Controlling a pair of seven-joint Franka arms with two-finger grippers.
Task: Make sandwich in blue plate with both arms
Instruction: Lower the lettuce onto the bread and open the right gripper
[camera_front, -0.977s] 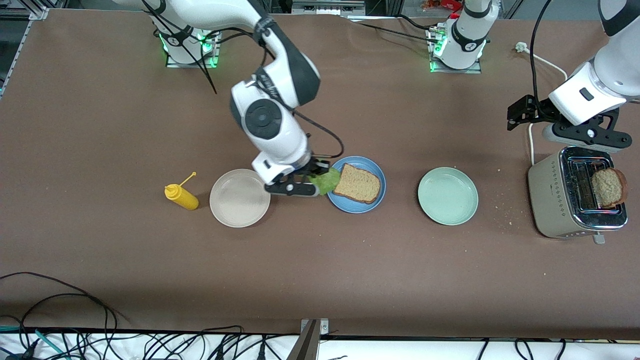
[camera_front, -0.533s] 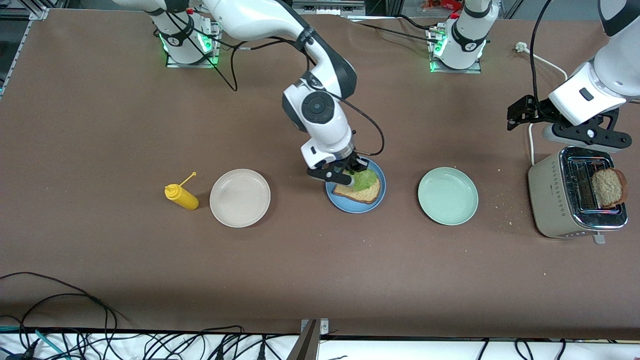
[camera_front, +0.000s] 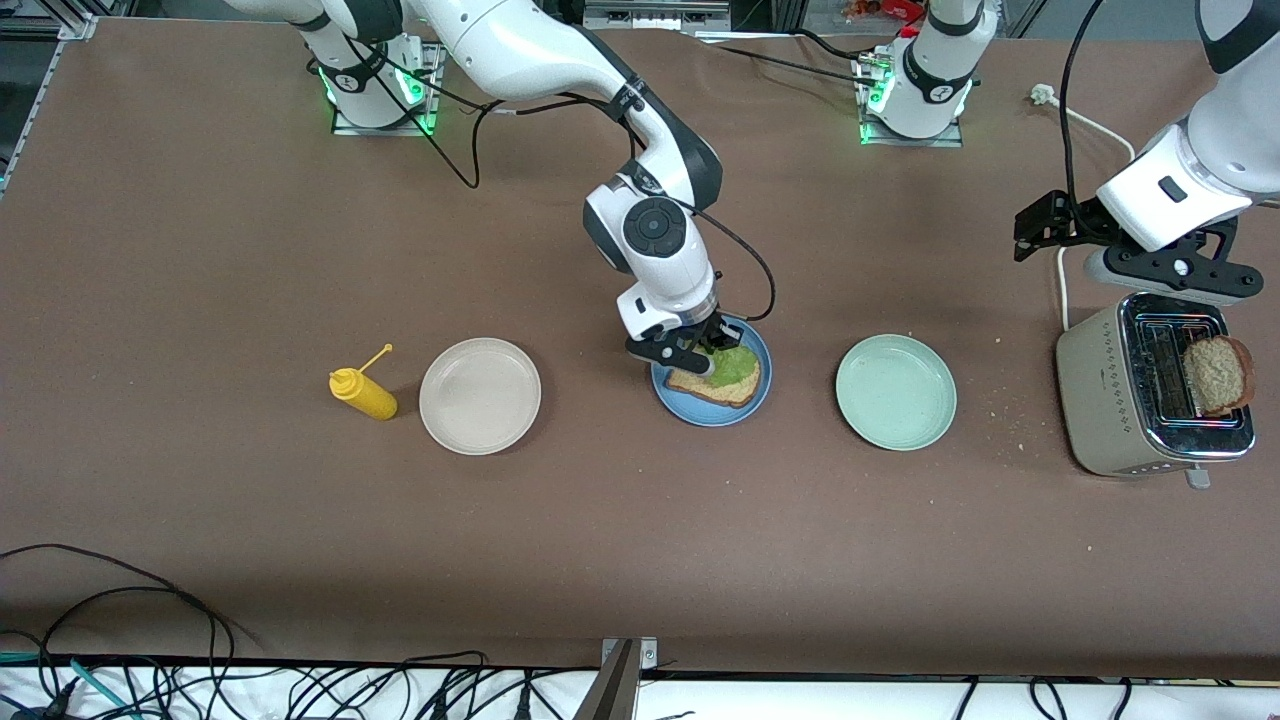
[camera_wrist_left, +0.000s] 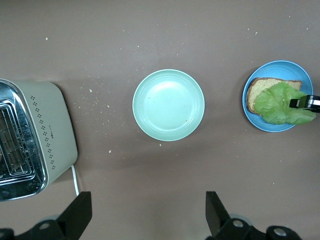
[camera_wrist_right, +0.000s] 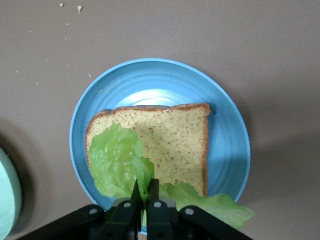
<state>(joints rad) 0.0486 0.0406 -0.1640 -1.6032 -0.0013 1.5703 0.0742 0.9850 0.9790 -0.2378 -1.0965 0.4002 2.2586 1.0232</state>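
Observation:
The blue plate (camera_front: 700, 412) (camera_wrist_right: 160, 80) holds one brown bread slice (camera_front: 738, 390) (camera_wrist_right: 175, 145). A ruffled green lettuce leaf (camera_front: 737, 364) (camera_wrist_right: 117, 165) lies partly on that slice and hangs past the plate's rim. My right gripper (camera_front: 705, 358) (camera_wrist_right: 145, 187) is low over the plate, shut on the leaf's edge. A second bread slice (camera_front: 1217, 375) stands in the toaster (camera_front: 1120, 400) at the left arm's end of the table. My left gripper (camera_front: 1170, 268) (camera_wrist_left: 147, 217) waits above the toaster, open and holding nothing.
A pale green plate (camera_front: 895, 392) (camera_wrist_left: 168, 105) sits between the blue plate and the toaster. A beige plate (camera_front: 480, 395) and a yellow squeeze bottle (camera_front: 362, 393) lie toward the right arm's end. Crumbs are scattered near the toaster. Cables run along the table's near edge.
My right gripper carried the lettuce from beside the beige plate to over the bread on the blue plate, and the leaf now rests on the slice. The left arm has not moved.

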